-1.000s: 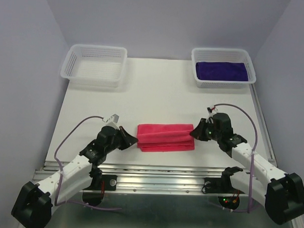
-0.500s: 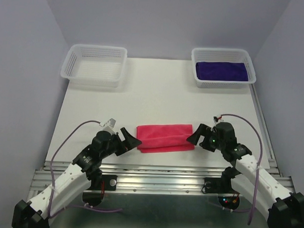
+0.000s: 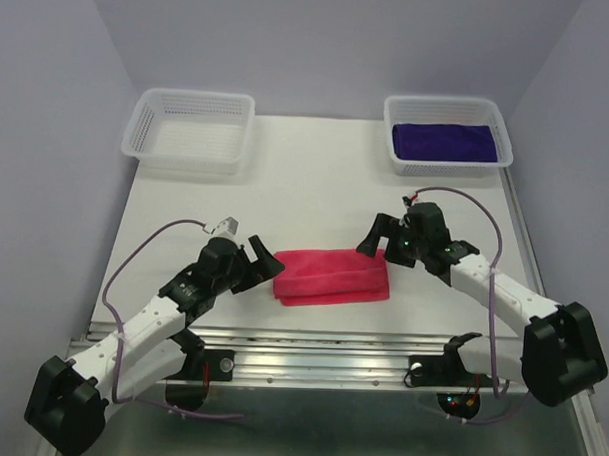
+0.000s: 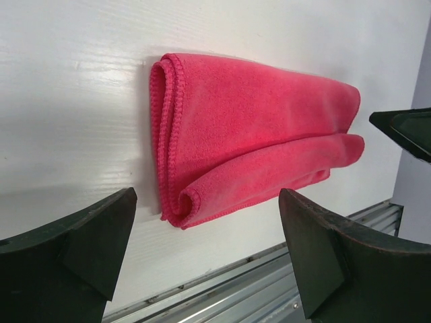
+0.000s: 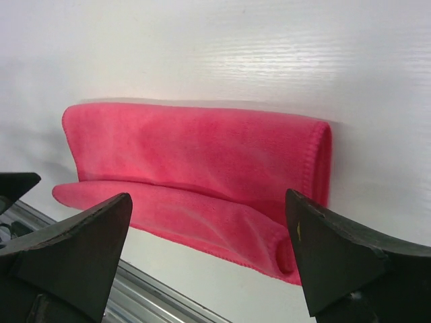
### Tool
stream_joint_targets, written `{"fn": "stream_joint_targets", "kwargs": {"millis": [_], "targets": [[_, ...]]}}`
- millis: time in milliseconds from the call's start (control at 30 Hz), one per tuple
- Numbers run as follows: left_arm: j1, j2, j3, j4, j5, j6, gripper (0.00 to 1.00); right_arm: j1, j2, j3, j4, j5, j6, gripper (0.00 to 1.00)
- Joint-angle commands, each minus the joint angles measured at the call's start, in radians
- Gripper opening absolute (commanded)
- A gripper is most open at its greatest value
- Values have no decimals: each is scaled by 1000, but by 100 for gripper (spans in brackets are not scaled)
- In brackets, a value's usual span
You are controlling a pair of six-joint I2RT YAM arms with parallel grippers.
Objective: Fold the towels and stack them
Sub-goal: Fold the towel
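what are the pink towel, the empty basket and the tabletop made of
Pink towel: likely microfibre or terry, matte and fuzzy, with a stitched hem at its edge.
Empty basket: white plastic by the look, an open mesh of small holes.
Tabletop: hard white board, slight sheen, faint grain lines; laminate or painted wood, cannot tell which.
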Motion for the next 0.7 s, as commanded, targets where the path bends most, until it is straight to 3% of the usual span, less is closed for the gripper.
{"fn": "stream_joint_targets", "kwargs": {"millis": [0, 333, 667], "targets": [[-2, 35, 53, 38, -35, 47, 99, 99, 111, 90, 65, 0, -47, 100], [-3, -3, 26, 33, -66, 32, 99, 207, 188, 64, 50, -4, -56, 100], [-3, 0, 26, 13, -109, 40, 99, 261, -4, -52, -76, -73, -53, 100]]}}
